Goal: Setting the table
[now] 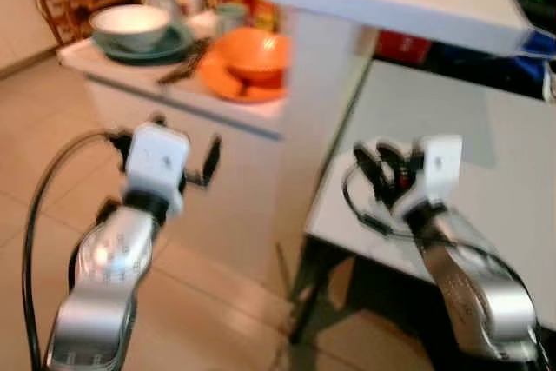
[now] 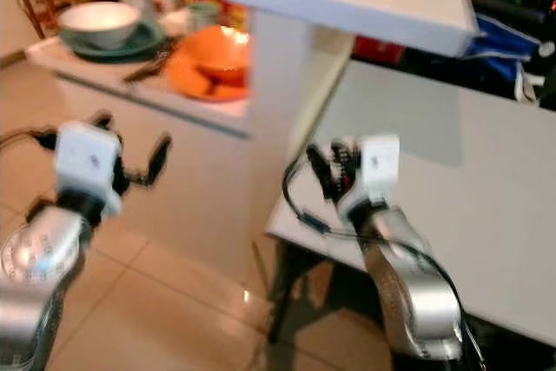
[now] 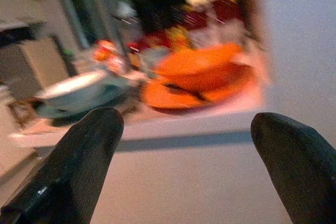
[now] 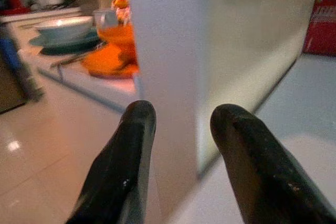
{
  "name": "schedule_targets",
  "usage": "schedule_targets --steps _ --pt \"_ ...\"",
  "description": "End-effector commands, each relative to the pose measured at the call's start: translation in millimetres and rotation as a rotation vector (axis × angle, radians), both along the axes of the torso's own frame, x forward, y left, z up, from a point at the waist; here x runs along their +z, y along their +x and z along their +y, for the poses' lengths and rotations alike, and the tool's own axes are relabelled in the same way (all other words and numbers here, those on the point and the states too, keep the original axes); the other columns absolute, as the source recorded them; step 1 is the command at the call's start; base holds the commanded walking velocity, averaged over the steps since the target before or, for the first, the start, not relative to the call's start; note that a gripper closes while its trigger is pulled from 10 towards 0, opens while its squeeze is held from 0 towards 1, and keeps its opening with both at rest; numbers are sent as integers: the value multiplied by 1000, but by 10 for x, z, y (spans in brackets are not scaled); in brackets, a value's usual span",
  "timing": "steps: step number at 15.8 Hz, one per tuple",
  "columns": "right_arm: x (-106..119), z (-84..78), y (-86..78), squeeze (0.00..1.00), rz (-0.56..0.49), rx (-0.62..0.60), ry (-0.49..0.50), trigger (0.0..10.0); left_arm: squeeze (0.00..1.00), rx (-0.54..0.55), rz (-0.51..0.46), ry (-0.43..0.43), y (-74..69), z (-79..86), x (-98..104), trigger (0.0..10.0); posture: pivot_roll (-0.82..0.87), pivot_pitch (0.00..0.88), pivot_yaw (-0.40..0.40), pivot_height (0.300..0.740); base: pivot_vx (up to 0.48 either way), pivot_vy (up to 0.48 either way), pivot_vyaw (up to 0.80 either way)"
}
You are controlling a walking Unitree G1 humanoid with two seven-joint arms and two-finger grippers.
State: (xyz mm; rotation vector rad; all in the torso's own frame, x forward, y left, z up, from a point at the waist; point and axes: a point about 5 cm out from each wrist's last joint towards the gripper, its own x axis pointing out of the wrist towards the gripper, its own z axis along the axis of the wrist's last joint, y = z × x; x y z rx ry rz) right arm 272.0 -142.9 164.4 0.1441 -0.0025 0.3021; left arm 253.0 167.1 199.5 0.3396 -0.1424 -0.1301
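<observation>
Left claw [image 1: 184, 155] open, empty, facing orange bowl [image 1: 256, 54] on counter [image 1: 130, 71]. Right claw [image 4: 178, 129] slightly parted, empty, over white table [image 1: 486, 171].

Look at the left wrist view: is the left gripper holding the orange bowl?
No. The left gripper is open and empty; the orange bowl sits on the counter ahead.

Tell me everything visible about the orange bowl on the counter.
The orange bowl sits upright in an orange plate near the counter's front edge, beside the white pillar. It looks smooth, glossy, maybe plastic or glazed; blur hides detail. In the left wrist view a dark utensil lies on the plate beside the bowl. A white bowl on a green plate stands to its left. Neither gripper touches it.
</observation>
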Motion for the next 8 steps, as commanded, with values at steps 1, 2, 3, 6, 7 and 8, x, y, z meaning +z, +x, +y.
schedule_targets --steps 1,2,3,6,7,8 --pt "-58 -36 17 0 42 -52 -6 10000 0 36 22 -8 42 45 -35 10000 43 0 -45 740 0 480 -800" --pt "-11 1 52 0 24 -66 -5 10000 0 29 8 -14 91 17 11 10000 43 0 -42 740 0 480 -800" --pt "11 15 61 0 16 -68 -7 10000 0 24 4 -12 105 4 23 10000 43 0 -42 740 0 480 -800" --pt "97 38 102 0 -14 -89 -18 10000 0 -4 -12 -17 202 -86 74 10000 38 0 -35 740 0 480 -800" --pt "107 50 111 0 -13 -94 -23 10000 0 -4 -13 -19 232 -101 81 10000 37 0 -34 740 0 480 -800" --pt "112 56 111 0 -14 -95 -25 10000 0 -5 -15 -21 241 -107 87 10000 37 0 -34 740 0 480 -800"
